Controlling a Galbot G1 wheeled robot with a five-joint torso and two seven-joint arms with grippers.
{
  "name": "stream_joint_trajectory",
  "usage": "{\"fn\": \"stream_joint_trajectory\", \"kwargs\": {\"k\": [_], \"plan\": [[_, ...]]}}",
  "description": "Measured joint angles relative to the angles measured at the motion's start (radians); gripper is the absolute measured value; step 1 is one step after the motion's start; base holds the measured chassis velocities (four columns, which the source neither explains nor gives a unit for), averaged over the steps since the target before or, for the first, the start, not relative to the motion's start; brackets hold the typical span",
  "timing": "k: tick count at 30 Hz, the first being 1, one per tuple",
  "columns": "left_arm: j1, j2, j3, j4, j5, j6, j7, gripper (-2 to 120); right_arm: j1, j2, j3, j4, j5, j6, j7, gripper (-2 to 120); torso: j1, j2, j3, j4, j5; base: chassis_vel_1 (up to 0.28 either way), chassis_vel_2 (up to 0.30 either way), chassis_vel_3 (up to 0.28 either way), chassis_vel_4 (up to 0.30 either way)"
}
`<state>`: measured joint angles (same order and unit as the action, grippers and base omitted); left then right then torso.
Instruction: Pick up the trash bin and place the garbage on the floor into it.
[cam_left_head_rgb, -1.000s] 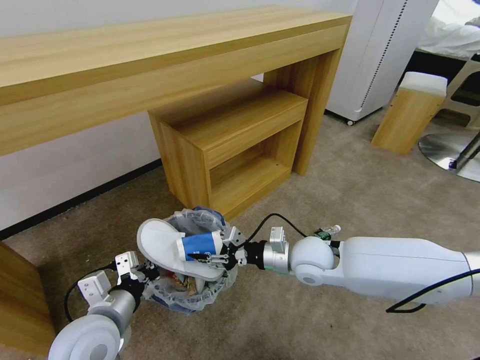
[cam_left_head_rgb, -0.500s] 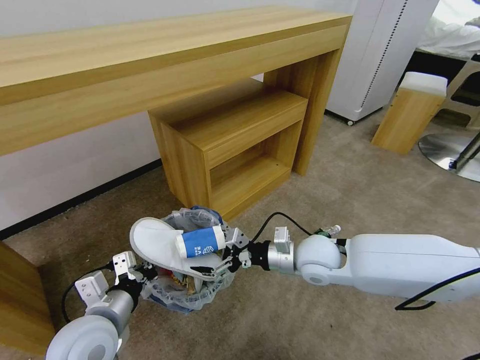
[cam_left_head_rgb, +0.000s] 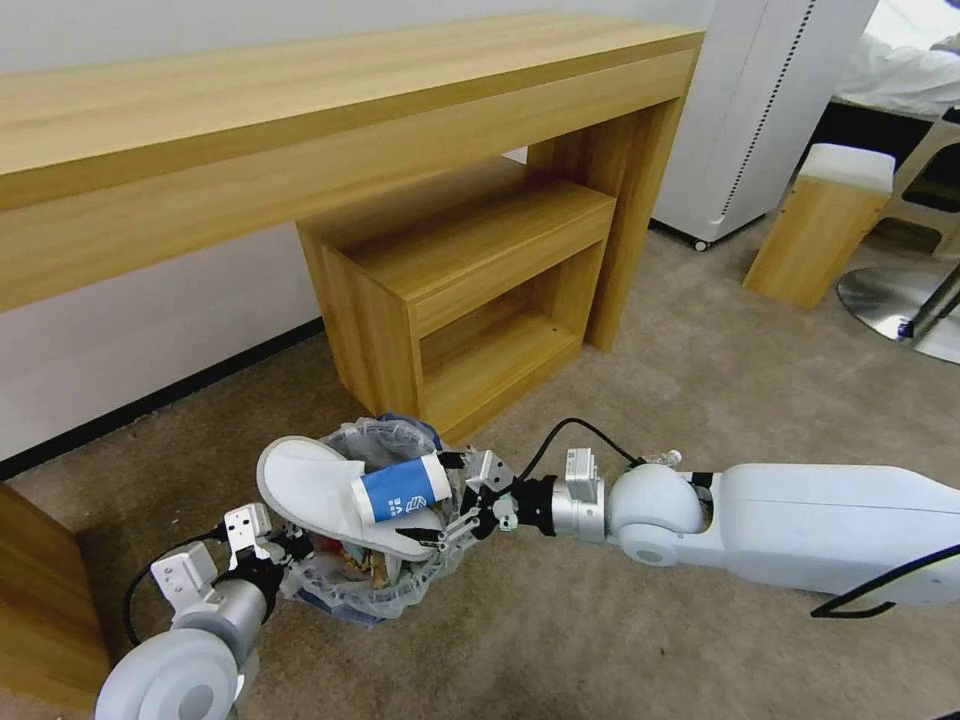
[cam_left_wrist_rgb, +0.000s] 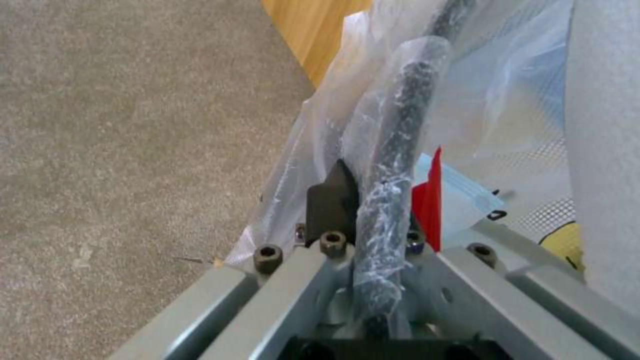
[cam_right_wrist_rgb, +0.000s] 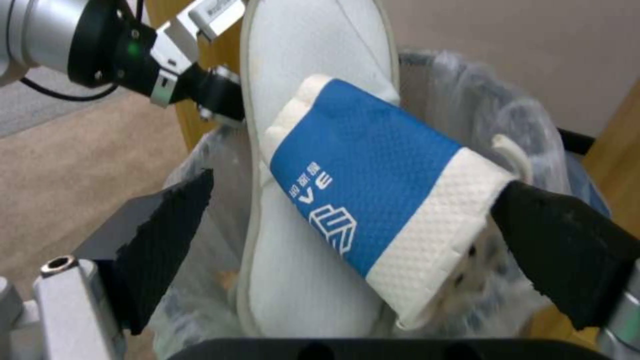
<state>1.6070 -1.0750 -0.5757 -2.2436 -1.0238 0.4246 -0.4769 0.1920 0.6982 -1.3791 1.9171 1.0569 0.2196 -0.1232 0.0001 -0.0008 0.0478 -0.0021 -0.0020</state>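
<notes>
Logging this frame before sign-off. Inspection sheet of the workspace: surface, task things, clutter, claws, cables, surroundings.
Surface: beige carpet floor, bare in front of the desk.
Job's things: trash bin with clear liner, full; white slipper lies across its rim; blue-white cup rests on the slipper. Red scrap and blue mask inside.
Clutter: small bottle on the carpet behind the right arm.
Claws: left claw shut on the bin's bagged rim; right claw open, fingers either side of the cup, apart from it.
Cables: black cable loops over the right wrist; another at the left wrist.
Surroundings: wooden desk, low shelf unit, white appliance.
</notes>
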Motion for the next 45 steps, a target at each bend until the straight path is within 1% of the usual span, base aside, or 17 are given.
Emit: {"fn": "stream_joint_trajectory", "kwargs": {"k": [9,17,23,28,29,31,32,33,35,36,37,38,39,41,42,43,45], "plan": [[-0.007,0.001,-0.002,0.006,-0.007,0.000,0.000,0,-0.032,-0.025,0.017,-0.003,-0.017,0.013,-0.002,100,0.000,0.000,0.000,0.0000,0.0000,0.000,0.000,0.000,0.000],[-0.010,0.000,0.002,0.011,-0.008,0.000,-0.001,0,-0.146,-0.075,0.105,-0.013,-0.044,0.026,0.004,100,0.000,0.000,0.000,-0.0001,0.0000,0.000,0.000,0.000,0.000],[-0.007,-0.001,-0.001,0.019,-0.005,0.000,-0.001,0,-0.295,-0.122,0.286,-0.033,-0.063,0.042,0.001,100,0.000,0.000,0.000,-0.0001,0.0000,0.000,0.000,0.000,0.000],[0.006,-0.002,-0.014,0.017,-0.002,0.000,-0.002,0,-0.341,-0.122,0.384,-0.046,-0.060,0.053,0.013,100,0.000,0.000,0.000,-0.0003,-0.0001,0.000,0.000,0.000,0.000],[0.016,-0.006,-0.021,0.011,0.004,0.000,-0.002,0,-0.370,-0.118,0.443,-0.055,-0.060,0.056,0.022,100,0.000,0.000,0.000,0.0003,0.0000,0.000,0.000,0.000,0.000],[0.016,-0.006,-0.021,0.011,0.004,0.000,-0.002,0,-0.370,-0.118,0.443,-0.055,-0.060,0.056,0.022,100,0.000,0.000,0.000,0.0003,0.0000,0.000,0.000,0.000,0.000],[0.019,-0.010,-0.025,0.007,0.008,0.000,-0.004,0,-0.431,-0.125,0.542,-0.061,-0.062,0.059,0.038,100,0.000,0.000,0.000,0.0001,0.0000,0.000,0.000,0.000,0.000],[0.019,-0.010,-0.025,0.007,0.008,0.000,-0.004,0,-0.431,-0.125,0.542,-0.061,-0.062,0.059,0.038,100,0.000,0.000,0.000,0.0001,0.0000,0.000,0.000,0.000,0.000],[0.023,-0.012,-0.025,0.007,0.011,0.000,-0.004,0,-0.485,-0.139,0.617,-0.067,-0.075,0.059,0.076,100,0.000,0.000,0.000,0.0001,-0.0003,0.000,0.000,0.000,0.000],[0.023,-0.012,-0.025,0.007,0.011,0.000,-0.004,0,-0.485,-0.139,0.617,-0.067,-0.075,0.059,0.076,100,0.000,0.000,0.000,0.0001,-0.0003,0.000,0.000,0.000,0.000],[0.026,-0.016,-0.027,0.008,0.017,0.000,-0.004,0,-0.570,-0.148,0.681,-0.071,-0.097,0.058,0.124,100,0.000,0.000,0.000,0.0000,-0.0006,0.000,0.000,0.000,0.000],[0.027,-0.017,-0.027,0.009,0.019,0.000,-0.004,0,-0.618,-0.153,0.712,-0.074,-0.109,0.058,0.154,100,0.000,0.000,0.000,-0.0002,0.0011,0.000,0.000,0.000,0.000],[0.028,-0.020,-0.027,0.011,0.024,0.000,-0.004,0,-0.681,-0.166,0.775,-0.075,-0.120,0.053,0.182,100,0.000,0.000,0.000,-0.0002,0.0009,0.000,0.000,0.000,0.000],[0.028,-0.021,-0.027,0.012,0.025,0.000,-0.004,0,-0.711,-0.172,0.810,-0.076,-0.128,0.051,0.199,100,0.000,0.000,0.000,-0.0002,-0.0007,0.000,0.000,0.000,0.000],[0.028,-0.025,-0.025,0.015,0.026,0.000,-0.003,0,-0.772,-0.179,0.874,-0.079,-0.137,0.048,0.234,100,0.000,0.000,0.000,-0.0001,-0.0004,0.000,0.000,0.000,0.000],[0.028,-0.025,-0.025,0.015,0.026,0.000,-0.003,0,-0.772,-0.179,0.874,-0.079,-0.137,0.048,0.234,100,0.000,0.000,0.000,-0.0001,-0.0004,0.000,0.000,0.000,0.000],[0.027,-0.027,-0.023,0.018,0.031,0.000,-0.003,0,-0.826,-0.182,0.936,-0.083,-0.139,0.040,0.263,100,0.000,0.000,0.000,-0.0002,0.0009,0.000,0.000,0.000,0.000]]}}
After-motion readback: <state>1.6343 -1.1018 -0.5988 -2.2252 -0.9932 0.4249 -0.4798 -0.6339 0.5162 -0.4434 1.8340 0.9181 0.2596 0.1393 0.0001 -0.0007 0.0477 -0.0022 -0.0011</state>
